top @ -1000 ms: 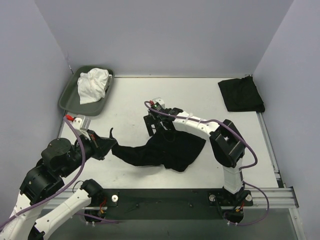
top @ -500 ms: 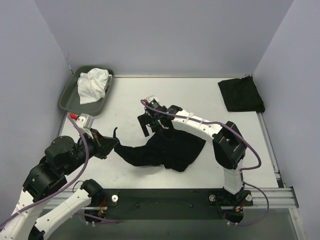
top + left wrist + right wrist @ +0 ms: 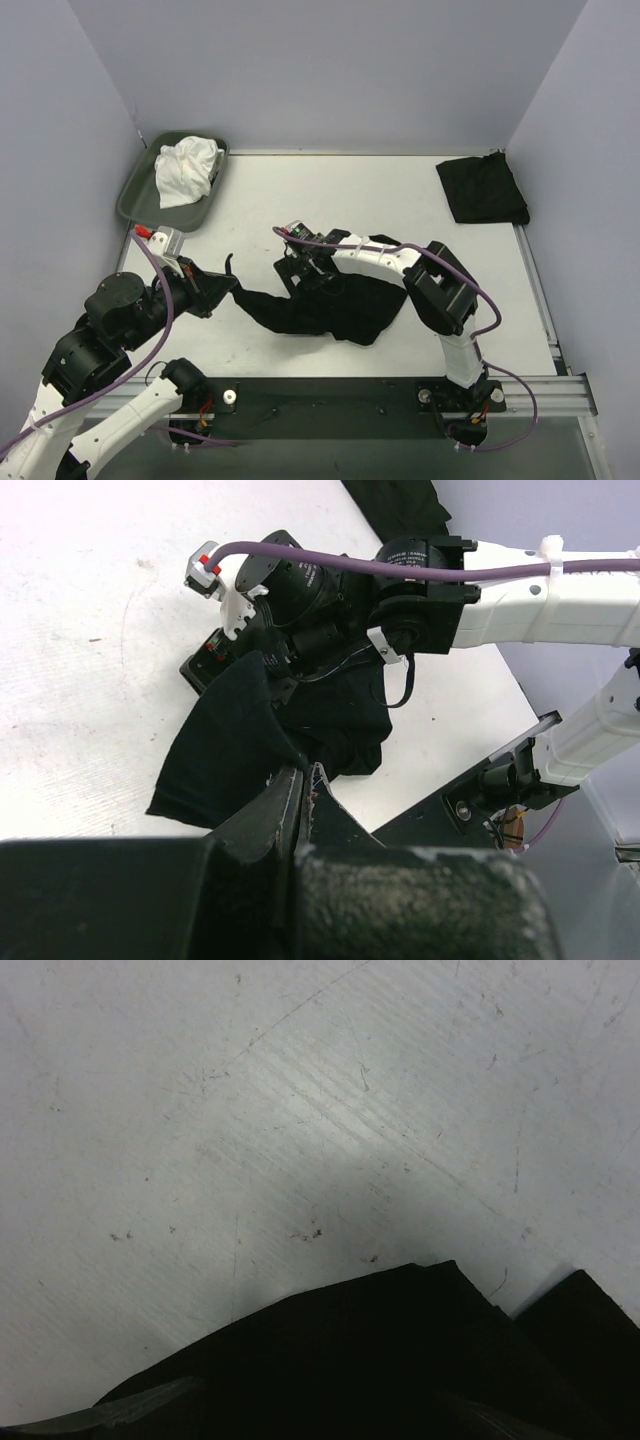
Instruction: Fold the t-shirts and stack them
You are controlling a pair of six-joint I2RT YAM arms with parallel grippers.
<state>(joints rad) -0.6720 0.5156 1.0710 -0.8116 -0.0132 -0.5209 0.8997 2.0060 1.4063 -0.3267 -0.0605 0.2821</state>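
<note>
A crumpled black t-shirt (image 3: 335, 300) lies mid-table. My left gripper (image 3: 228, 285) is shut on its left end; in the left wrist view the jaws pinch the cloth (image 3: 240, 740) at their tips (image 3: 303, 773). My right gripper (image 3: 298, 265) is low over the shirt's far left edge, shut on it. It also shows in the left wrist view (image 3: 218, 662). In the right wrist view black cloth (image 3: 400, 1360) covers the jaws. A second black t-shirt (image 3: 482, 190) lies folded at the back right.
A grey-green tray (image 3: 135, 195) holding a white cloth (image 3: 185, 170) stands at the back left corner. Walls close the table on three sides. A black rail (image 3: 350, 395) runs along the near edge.
My right gripper has moved left and nearer with the shirt's edge, bunching the cloth. My left gripper has shifted slightly right, still holding the shirt's end.
</note>
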